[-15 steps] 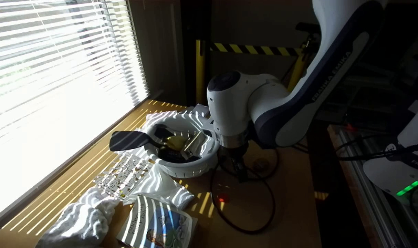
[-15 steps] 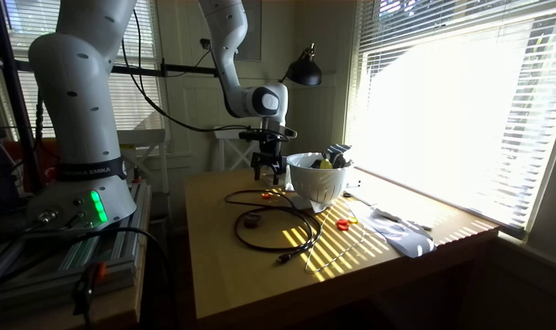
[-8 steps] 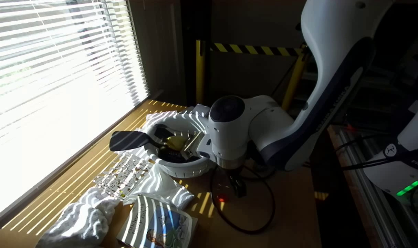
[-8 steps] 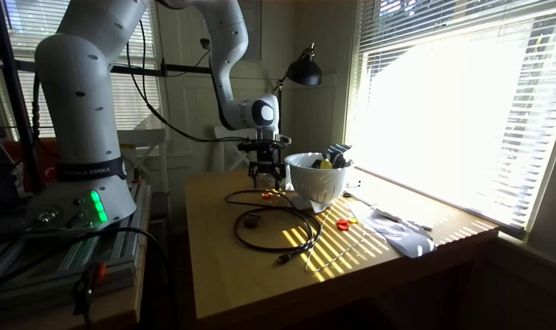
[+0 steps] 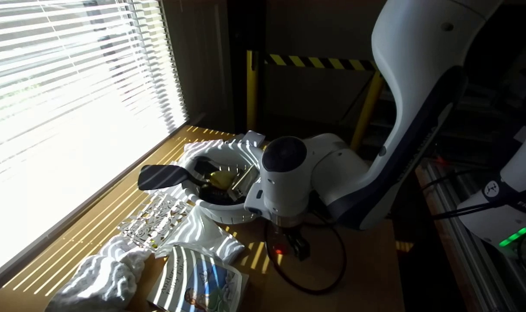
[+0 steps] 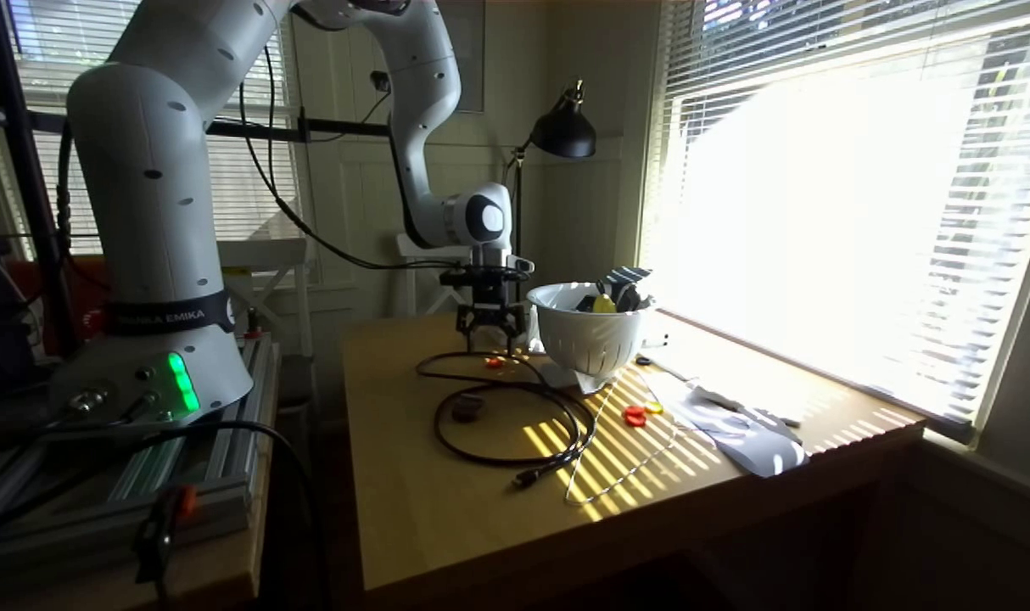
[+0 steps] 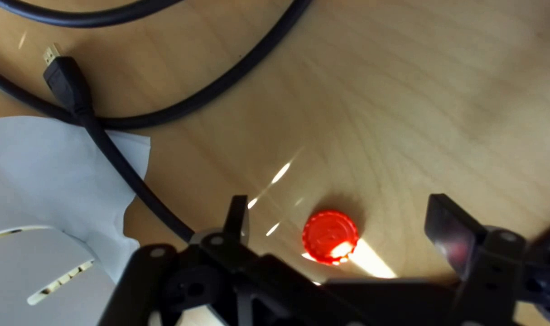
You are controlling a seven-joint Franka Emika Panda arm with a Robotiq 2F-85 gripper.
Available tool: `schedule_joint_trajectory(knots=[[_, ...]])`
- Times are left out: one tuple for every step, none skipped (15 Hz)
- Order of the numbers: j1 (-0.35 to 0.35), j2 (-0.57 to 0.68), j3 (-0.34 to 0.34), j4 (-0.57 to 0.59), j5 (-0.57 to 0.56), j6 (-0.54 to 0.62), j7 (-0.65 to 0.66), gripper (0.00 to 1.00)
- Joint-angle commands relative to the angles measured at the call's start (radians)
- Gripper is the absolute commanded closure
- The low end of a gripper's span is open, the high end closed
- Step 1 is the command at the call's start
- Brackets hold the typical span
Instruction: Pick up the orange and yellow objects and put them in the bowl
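jaws apart, the end effector (image 6: 489, 347) hangs over the round, ridged red-orange plastic cap (image 7: 330, 237), toward the far edge of the worktop (image 6: 430, 526) in an exterior view; descending straight, then closing low, looks best.

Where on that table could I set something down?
In an exterior view: the near left corner of the table, in front of the black cable, and the strip between cable and left edge. Crowded around the bowl: paper, a red cap, the open gripper.
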Motion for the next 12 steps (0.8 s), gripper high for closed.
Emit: schedule_joint_trajectory(knots=[[-0.041, 0.005, 0.019, -0.005, 0.03, 0.046, -0.029, 0.0], [-0.055, 0.01, 0.023, -0.002, 0.032, 0.063, -0.045, 0.0], [-0.073, 0.016, 0.034, 0.003, 0.038, 0.077, -0.069, 0.0], [-0.096, 0.023, 0.049, 0.007, 0.051, 0.09, -0.099, 0.0], [-0.123, 0.032, 0.071, 0.015, 0.07, 0.096, -0.136, 0.0], [-0.145, 0.042, 0.093, 0.023, 0.088, 0.091, -0.171, 0.0], [-0.16, 0.048, 0.111, 0.029, 0.105, 0.076, -0.199, 0.0], [-0.164, 0.055, 0.122, 0.035, 0.112, 0.062, -0.219, 0.0], [-0.161, 0.059, 0.124, 0.038, 0.114, 0.056, -0.227, 0.0], [-0.156, 0.064, 0.123, 0.043, 0.113, 0.053, -0.23, 0.02], [-0.157, 0.068, 0.127, 0.047, 0.116, 0.05, -0.236, 0.06], [-0.151, 0.072, 0.125, 0.05, 0.115, 0.051, -0.23, 0.1]])
